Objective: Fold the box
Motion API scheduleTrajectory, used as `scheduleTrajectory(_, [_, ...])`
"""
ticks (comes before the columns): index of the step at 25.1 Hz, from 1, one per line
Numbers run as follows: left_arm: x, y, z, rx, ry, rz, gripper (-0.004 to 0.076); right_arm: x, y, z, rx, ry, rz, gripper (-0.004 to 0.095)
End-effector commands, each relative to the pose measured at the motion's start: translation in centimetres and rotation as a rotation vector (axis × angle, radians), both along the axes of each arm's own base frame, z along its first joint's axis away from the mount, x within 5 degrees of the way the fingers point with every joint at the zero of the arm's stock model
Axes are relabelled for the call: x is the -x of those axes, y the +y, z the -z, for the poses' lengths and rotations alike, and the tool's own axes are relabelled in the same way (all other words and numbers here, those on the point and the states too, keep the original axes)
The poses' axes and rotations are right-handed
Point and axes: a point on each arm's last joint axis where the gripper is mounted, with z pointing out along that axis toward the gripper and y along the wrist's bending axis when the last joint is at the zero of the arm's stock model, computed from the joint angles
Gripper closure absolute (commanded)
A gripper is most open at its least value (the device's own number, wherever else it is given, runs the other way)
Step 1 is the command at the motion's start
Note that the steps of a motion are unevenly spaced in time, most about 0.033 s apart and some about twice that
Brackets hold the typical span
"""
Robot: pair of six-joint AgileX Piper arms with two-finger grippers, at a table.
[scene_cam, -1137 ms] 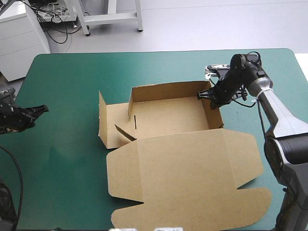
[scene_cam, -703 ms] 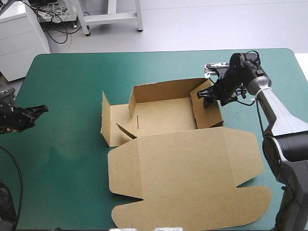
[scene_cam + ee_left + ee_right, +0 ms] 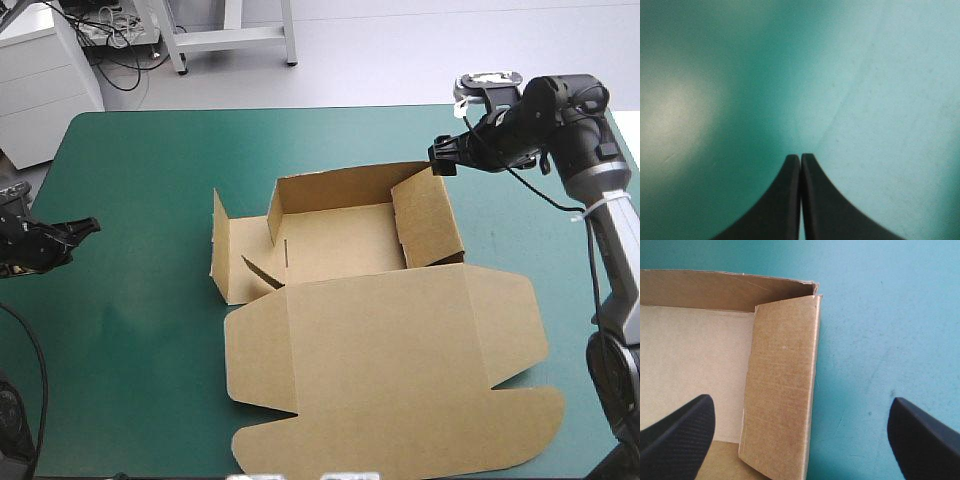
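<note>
The brown box [image 3: 345,240] lies in the middle of the table. Its far wall [image 3: 335,187] is raised and its wide lid [image 3: 400,370] lies flat toward the front. The right wall [image 3: 428,218] is raised and leans inward over the floor. My right gripper [image 3: 443,157] hangs just beyond the box's far right corner, open and holding nothing. In the right wrist view its gripper [image 3: 800,402] is spread wide above the right wall [image 3: 782,385] and the far wall [image 3: 725,290]. My left gripper [image 3: 78,232] is shut near the table's left edge, its gripper [image 3: 800,157] over bare teal-green cover [image 3: 880,100].
On the box's left side a flap [image 3: 228,262] lies partly raised with a small tab [image 3: 258,272] sticking up beside it. The lid's rounded front flap [image 3: 400,440] reaches almost to the table's front edge. The right arm [image 3: 600,200] runs along the table's right edge.
The right gripper opened, let go of the box's right wall and drew back up toward the far right. That wall swung inward and stays leaning in. The left arm has not moved.
</note>
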Motion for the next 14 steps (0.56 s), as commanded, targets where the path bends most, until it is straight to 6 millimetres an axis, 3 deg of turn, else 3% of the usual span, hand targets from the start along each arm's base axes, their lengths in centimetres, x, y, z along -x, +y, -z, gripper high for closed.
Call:
scheduleTrajectory(1, [0.1, 0.0, -2.2, -0.028, -0.099, -0.02, 0.0741, 2.0, -0.8, -3.3, 0.014, -0.1, 0.011, 0.0048])
scheduleTrajectory(6, [0.2, 0.1, -2.2, -0.034, -0.094, -0.018, 0.0741, 1.1, -0.5, -2.2, -0.003, -0.063, 0.021, 0.0048])
scheduleTrajectory(14, [0.1, 0.2, -2.2, -0.044, -0.105, -0.019, 0.0741, -1.7, 0.3, 2.8, -0.004, 0.086, 0.02, 0.0048])
